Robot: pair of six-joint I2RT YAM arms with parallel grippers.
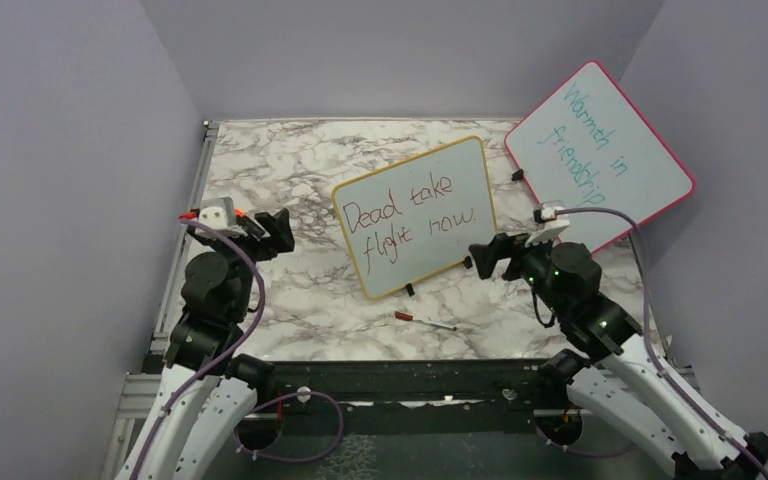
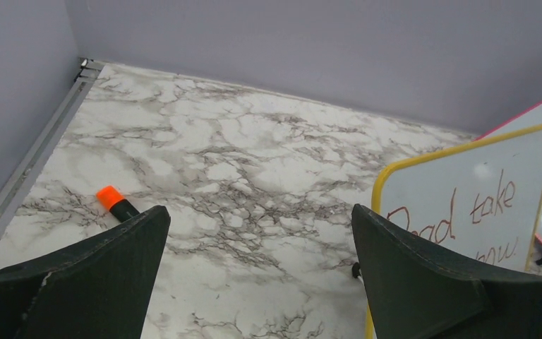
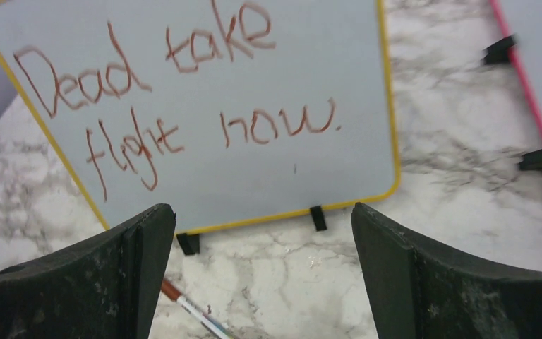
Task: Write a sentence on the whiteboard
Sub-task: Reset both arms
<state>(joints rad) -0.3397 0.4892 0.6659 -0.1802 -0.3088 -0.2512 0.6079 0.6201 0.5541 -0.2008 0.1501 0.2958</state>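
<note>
The whiteboard (image 1: 412, 266) with a yellow frame stands tilted on small black feet mid-table. It carries the sentence (image 1: 385, 212) in dark red marker, two lines reading "Dead take flight now." The right wrist view shows the whiteboard (image 3: 324, 56) and the sentence (image 3: 130, 141) close up. A thin marker (image 1: 425, 321) lies on the table in front of the board and shows again as the marker (image 3: 192, 308) by my right gripper's left finger. My right gripper (image 1: 482, 258) (image 3: 262, 226) is open and holds nothing, just right of the board's lower corner. My left gripper (image 1: 278, 228) (image 2: 261, 233) is open over bare marble, left of the whiteboard (image 2: 466, 176).
A pink-framed board (image 1: 600, 150) with teal handwriting leans at the back right, behind the yellow one. An orange-capped marker (image 2: 113, 201) lies on the marble near my left gripper's left finger. A metal rail (image 2: 35, 162) runs along the table's left edge by the wall.
</note>
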